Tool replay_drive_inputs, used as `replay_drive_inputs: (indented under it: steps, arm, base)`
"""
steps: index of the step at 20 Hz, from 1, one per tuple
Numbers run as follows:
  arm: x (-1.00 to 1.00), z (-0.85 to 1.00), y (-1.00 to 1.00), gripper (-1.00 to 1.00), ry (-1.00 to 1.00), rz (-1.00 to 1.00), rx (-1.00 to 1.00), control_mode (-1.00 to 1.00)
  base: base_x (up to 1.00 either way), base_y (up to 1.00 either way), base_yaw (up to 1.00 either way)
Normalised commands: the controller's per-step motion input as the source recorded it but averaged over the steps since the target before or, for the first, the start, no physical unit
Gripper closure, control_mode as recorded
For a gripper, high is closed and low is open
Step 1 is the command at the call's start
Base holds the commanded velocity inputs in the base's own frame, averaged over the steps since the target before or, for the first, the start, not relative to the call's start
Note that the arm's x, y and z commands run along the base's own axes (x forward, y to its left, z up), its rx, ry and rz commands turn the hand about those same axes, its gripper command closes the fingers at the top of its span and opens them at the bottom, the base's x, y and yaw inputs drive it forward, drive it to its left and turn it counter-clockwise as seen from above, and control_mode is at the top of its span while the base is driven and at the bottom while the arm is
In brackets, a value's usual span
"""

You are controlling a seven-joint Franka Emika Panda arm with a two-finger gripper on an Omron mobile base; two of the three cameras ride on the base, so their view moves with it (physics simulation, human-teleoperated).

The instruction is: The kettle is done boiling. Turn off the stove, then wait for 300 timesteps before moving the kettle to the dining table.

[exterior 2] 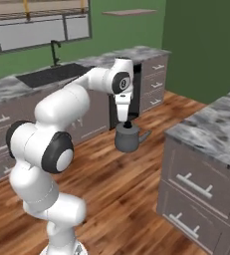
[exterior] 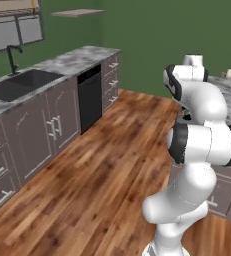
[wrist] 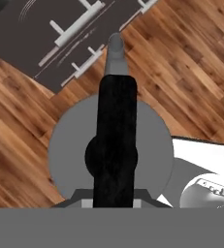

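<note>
Kettle (exterior 2: 128, 138), squat dark grey, spout outward, seemingly aloft over wood floor (exterior 2: 136, 189) (gripper (exterior 2: 125, 122) clamped on its handle).

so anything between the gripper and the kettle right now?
No. The gripper is already shut on the kettle, holding it by its black top handle in the air above the wood floor. The dining table isn't in frame, so I can't judge the way there.

I'm seeing green walls (exterior: 147, 35) rising over a wooden plank floor (exterior: 97, 175). A marble tabletop (exterior: 67, 62) with a black sink (exterior: 22, 82) is running along grey cabinets (exterior: 52, 120), a window (exterior 2: 37, 25) sitting above it.
</note>
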Motion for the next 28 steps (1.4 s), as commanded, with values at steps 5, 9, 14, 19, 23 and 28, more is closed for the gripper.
replay_drive_inputs:
  steps: [5, 9, 14, 19, 23, 28]
  arm:
    - [0.0, 0.0, 0.0, 1.0, 0.0, 0.0, 0.0, 1.0]
    - [0.0, 0.0, 0.0, 1.0, 0.0, 0.0, 0.0, 1.0]
    - [0.0, 0.0, 0.0, 1.0, 0.0, 0.0, 0.0, 1.0]
    - [0.0, 0.0, 0.0, 1.0, 0.0, 0.0, 0.0, 1.0]
    - [0.0, 0.0, 0.0, 1.0, 0.0, 0.0, 0.0, 1.0]
    - [0.0, 0.0, 0.0, 1.0, 0.0, 0.0, 0.0, 1.0]
  base:
    - [0.43, 0.57, -0.32]
    - [0.47, 0.57, -0.32]
    - [0.53, 0.54, -0.33]
    - [0.56, 0.52, -0.3]
    - [0.63, 0.42, -0.22]
    - [0.72, 0.12, -0.15]
